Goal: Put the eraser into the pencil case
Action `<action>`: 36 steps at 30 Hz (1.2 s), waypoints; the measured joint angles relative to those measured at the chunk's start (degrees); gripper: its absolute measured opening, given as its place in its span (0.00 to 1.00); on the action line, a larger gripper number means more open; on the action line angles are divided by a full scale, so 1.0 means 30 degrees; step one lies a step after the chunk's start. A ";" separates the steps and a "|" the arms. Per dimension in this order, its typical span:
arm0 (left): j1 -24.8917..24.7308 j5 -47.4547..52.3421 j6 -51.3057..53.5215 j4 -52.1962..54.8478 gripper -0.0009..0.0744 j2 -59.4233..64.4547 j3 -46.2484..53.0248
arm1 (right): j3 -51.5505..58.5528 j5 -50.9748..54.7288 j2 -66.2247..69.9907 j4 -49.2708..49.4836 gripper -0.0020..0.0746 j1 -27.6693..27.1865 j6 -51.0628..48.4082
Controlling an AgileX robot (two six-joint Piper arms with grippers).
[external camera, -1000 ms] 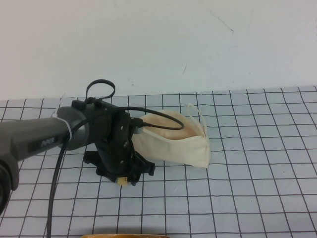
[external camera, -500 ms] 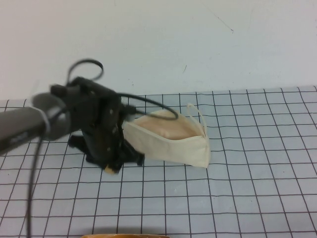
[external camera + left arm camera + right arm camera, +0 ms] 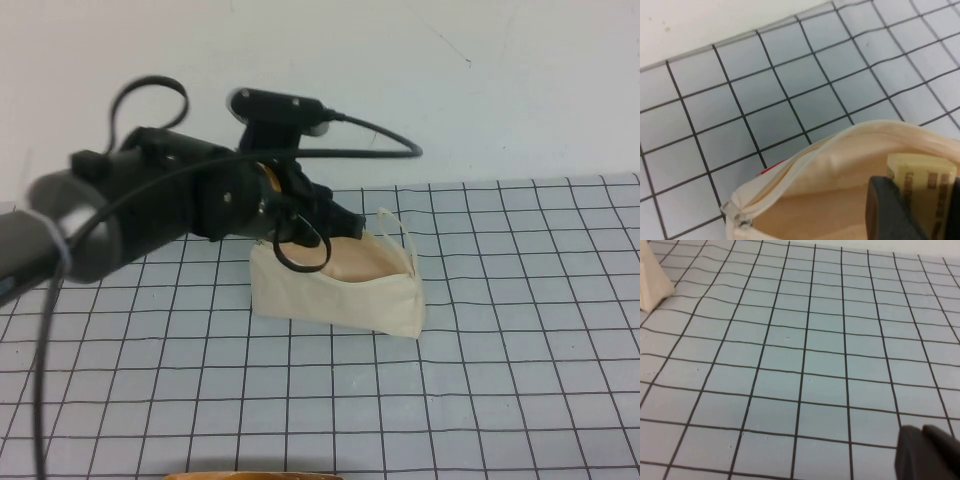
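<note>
Holding the eraser (image 3: pixel 922 175) clamped, my left gripper (image 3: pixel 335 222) sits over the case's (image 3: pixel 340 295) open mouth; my right gripper (image 3: pixel 930 452) hangs above the mat (image 3: pixel 805 350), shut on nothing.

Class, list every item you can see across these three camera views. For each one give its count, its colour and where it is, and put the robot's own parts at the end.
Cream-white fabric zip pencil case: one, peach-beige lining, zip open, on the mat near its far edge.
Small tan-cream rectangular eraser: one, with dark print, held over the case's open mouth.
Grid mat: one, pale blue with black lines, covering the table.
Wall: one, white, behind the mat.
Left gripper: one, black, shut on the eraser above the case opening.
Right gripper: one, dark, only a tip showing in its wrist view, low over bare mat away from the case.
</note>
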 joint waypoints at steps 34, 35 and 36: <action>-0.0028 0.3799 -0.0313 0.2339 0.01 -1.4232 0.8671 | 0.0000 0.0000 0.0000 0.0000 0.02 0.0000 0.0000; -0.0028 0.4552 -0.0353 0.2308 0.01 -1.4809 0.8969 | 0.0000 0.0000 0.0000 0.0000 0.02 0.0000 0.0000; -0.0028 0.5216 -0.0353 0.2268 0.01 -1.5211 0.9212 | 0.0000 0.0000 0.0000 0.0000 0.02 0.0000 0.0000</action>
